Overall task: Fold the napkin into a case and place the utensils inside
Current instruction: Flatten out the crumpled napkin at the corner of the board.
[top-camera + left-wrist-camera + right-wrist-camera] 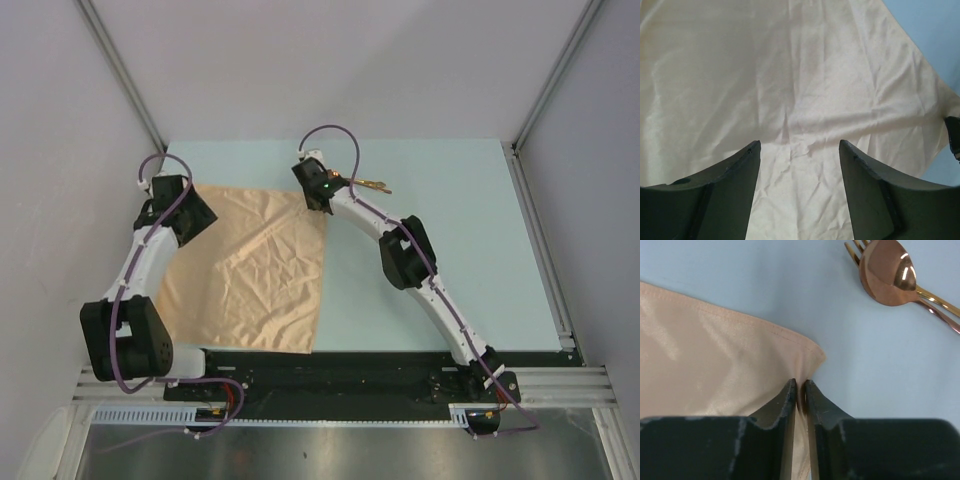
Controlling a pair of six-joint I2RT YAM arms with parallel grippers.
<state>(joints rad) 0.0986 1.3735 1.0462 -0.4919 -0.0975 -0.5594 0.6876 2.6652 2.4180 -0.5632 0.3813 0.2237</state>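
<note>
Two arms reach over the pale blue-green table point(460, 260), one at each far corner of the napkin point(250, 270). The napkin lies spread out and creased on the left half of the table, and its near edge reaches the table's near edge.

The right gripper point(800, 383) has its fingers pressed together on a thin pinch of cloth just inside the napkin's far right corner. In the wrist view the hemmed edge runs off to the left.

The left gripper point(800, 145) stands over the far left part of the cloth with its fingers point(735, 175) wide apart and only peach fabric between them. Whether the tips touch the cloth I cannot tell.

The utensils point(372, 185) lie on bare table just beyond the right gripper, apart from the napkin — a copper spoon point(887, 272) resting over a gold fork point(854, 247). The fork's tines show beside the spoon's bowl, and the two handles run off together to the right.
</note>
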